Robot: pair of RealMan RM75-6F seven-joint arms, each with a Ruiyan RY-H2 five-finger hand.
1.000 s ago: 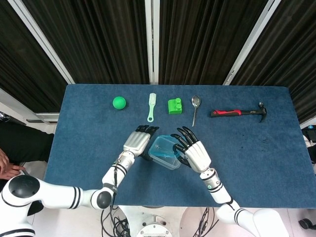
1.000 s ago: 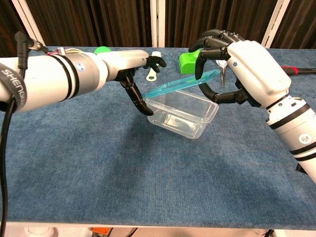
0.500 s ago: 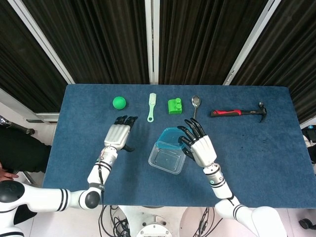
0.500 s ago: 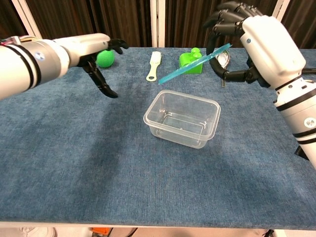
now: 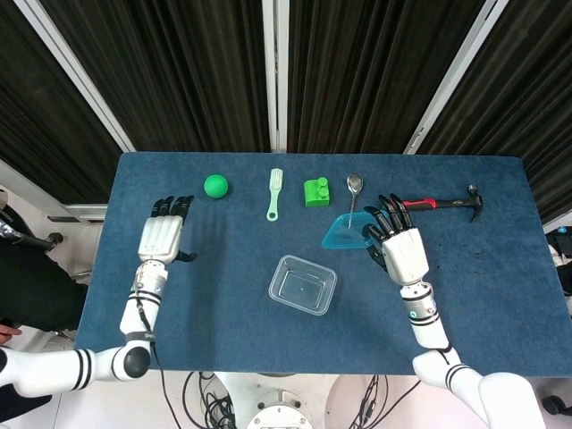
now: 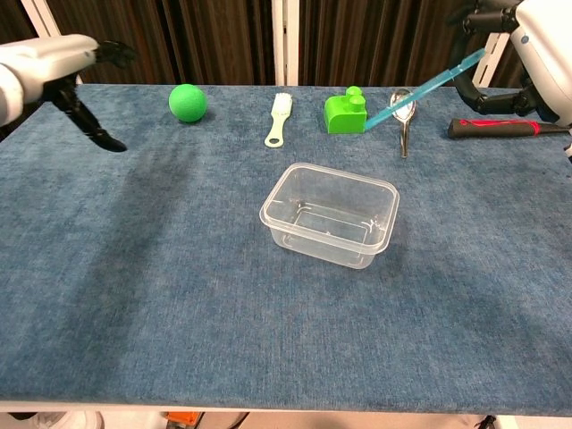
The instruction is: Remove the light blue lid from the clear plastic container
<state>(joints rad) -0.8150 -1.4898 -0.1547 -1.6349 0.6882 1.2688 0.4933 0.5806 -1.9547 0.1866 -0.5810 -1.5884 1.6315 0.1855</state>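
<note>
Blue table (image 5: 500, 295): right hand (image 5: 399, 249) grips lid (image 5: 347, 235), tilted, low edge toward container (image 5: 303, 286); left hand (image 5: 161, 236) spread, empty.

Both arms: glossy white shells, rounded segments, black bands at the joints; forearms narrow toward wrist w/ small silver-and-black rings.
Left hand (image 5: 162, 238): flat white back plate, ribbed lengthwise; fingers (image 5: 170, 205) black, slim, segmented; black thumb shows at the side; chest view shows same hand (image 6: 55, 64) as white shell w/ black fingers.
Right hand (image 5: 400, 248): same build, white back plate, black fingers (image 5: 385, 208); white wrist below w/ dark ring & small round detail.
Left shoulder/elbow: big white dome w/ black cap, double black stripes; black cables hang under the torso at bottom centre; white base part w/ screws there.
</note>
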